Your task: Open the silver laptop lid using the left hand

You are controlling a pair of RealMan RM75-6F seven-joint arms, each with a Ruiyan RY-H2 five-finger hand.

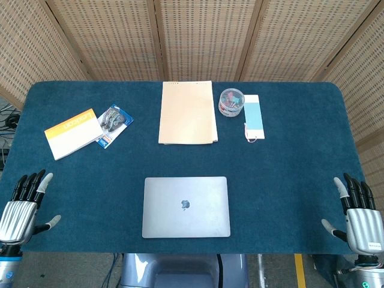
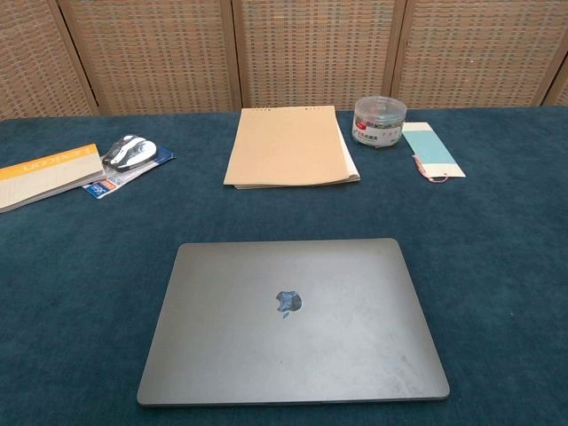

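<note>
Laptop: silver laptop (image 2: 293, 319) lies nearest the camera, lid closed flat, at 6 o'clock on the blue table (image 1: 288, 180).
Left hand (image 1: 21, 210): seen at 8 o'clock over the table's near left corner, fingers spread, nothing held, well apart from the laptop.
Right hand (image 1: 359, 217): seen at 4 o'clock, fingers spread, nothing held.
Far side: tan notepad (image 2: 288, 146) at 12 o'clock; clip jar (image 2: 379, 122) and blue tag (image 2: 433, 150) at 1 o'clock; orange booklet (image 2: 44, 173) and packaged mouse (image 2: 129, 155) at 10 o'clock.
</note>
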